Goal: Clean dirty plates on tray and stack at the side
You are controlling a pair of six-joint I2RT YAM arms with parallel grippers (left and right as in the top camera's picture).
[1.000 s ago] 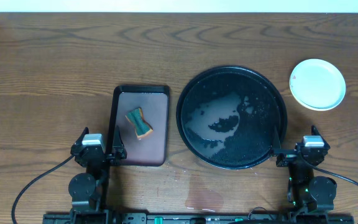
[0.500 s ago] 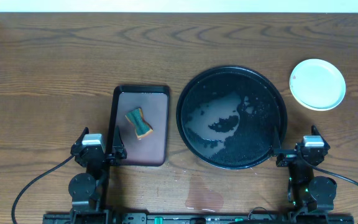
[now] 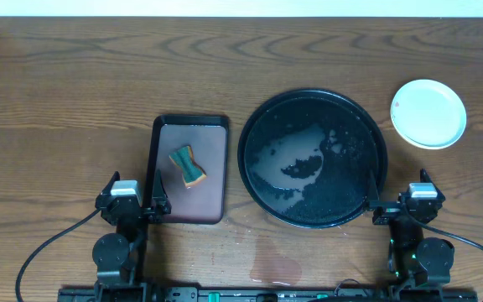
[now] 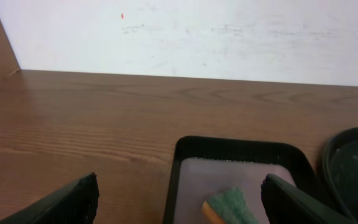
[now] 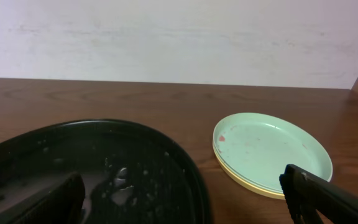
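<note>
Plates [image 3: 428, 113] sit stacked on the bare bench [image 3: 74, 84] just right of the black tray [image 3: 262, 126], mint on top with a yellow edge showing beneath. I see faint reddish specks on the top plate, so I judge the stack could pass as finished while not fully clean. Water pools in the tray and a puddle [image 3: 275, 268] lies on the bench near its front rim; a wet plate could slip from a grip. The left jaws and right jaws stand wide and empty at the bench's near edge. The sponge [image 3: 187, 165] rests on the maroon tray [image 3: 212, 197]. Compared with a second ago, nothing has moved.
</note>
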